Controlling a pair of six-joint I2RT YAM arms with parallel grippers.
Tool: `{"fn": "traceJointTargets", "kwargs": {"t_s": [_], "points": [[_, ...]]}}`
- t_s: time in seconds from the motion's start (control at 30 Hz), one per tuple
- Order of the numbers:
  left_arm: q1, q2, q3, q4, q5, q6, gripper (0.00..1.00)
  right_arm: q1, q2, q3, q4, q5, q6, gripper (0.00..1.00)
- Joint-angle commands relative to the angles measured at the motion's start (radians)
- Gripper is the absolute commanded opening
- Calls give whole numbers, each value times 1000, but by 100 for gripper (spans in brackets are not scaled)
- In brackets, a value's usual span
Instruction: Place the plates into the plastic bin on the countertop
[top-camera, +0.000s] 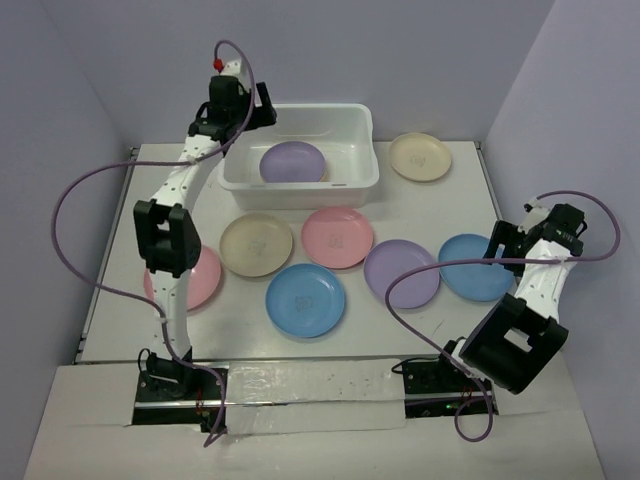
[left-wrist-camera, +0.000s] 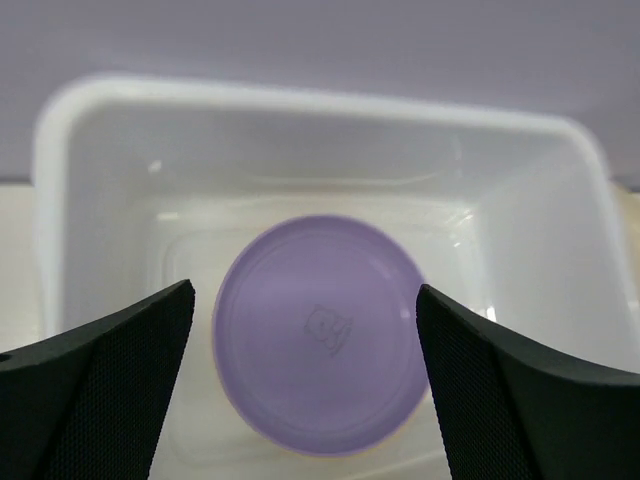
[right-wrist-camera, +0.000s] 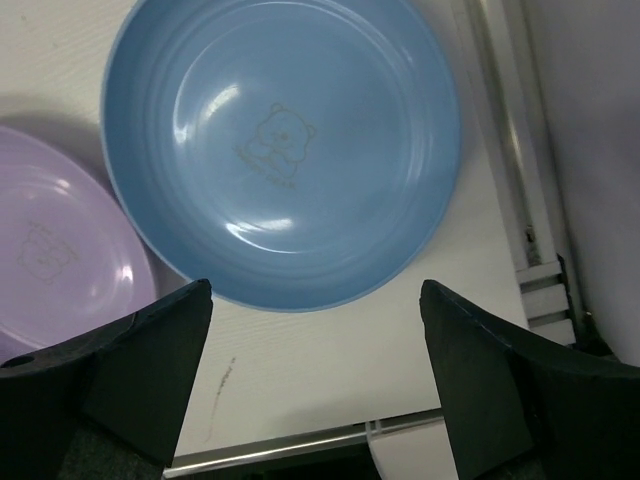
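Lilac plate (left-wrist-camera: 318, 345) in bin (top-camera: 300, 190) | L gripper (left-wrist-camera: 305, 295) over bin, wide, empty | R gripper (right-wrist-camera: 315, 290) wide, empty | nxt: pinch blue plate (right-wrist-camera: 280, 140) rim

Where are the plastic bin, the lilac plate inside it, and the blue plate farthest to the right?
plastic bin (top-camera: 300, 196): top view, near wall.
lilac plate inside it (left-wrist-camera: 318, 335): left wrist view, centre mark.
rightmost blue plate (right-wrist-camera: 280, 150): right wrist view, centre mark.

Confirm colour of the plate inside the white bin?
The round plastic plate is lilac; left wrist view.
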Motion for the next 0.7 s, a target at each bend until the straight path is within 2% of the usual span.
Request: {"fn": "traceJointTargets", "kwargs": {"t_s": [0.0, 0.17, 0.23, 0.27, 0.37, 0.5, 0.67], "points": [[-6, -201, -11, 23, 84, 77, 99, 45, 17, -19, -23, -117, -46, 87], [-4, -339, -199, -9, 285, 173, 99, 245, 93, 35, 32, -128, -56, 84], [-2, -403, -289, -18, 398, 204, 99, 335, 155, 87, 56, -140, -97, 84], [1, -425, -317, -25, 409, 213, 99, 361, 183, 110, 53, -152, -121, 84], [21, -501, -398, -66, 558, 242, 99, 443, 343, 230, 14, -193, -236, 84], [52, -554, -484, -111, 624, 257, 99, 501, 553, 403, -32, -195, -380, 84], [77, -594, -531, -142, 597, 280, 99, 543, 669, 485, -103, -206, -506, 82]]}}
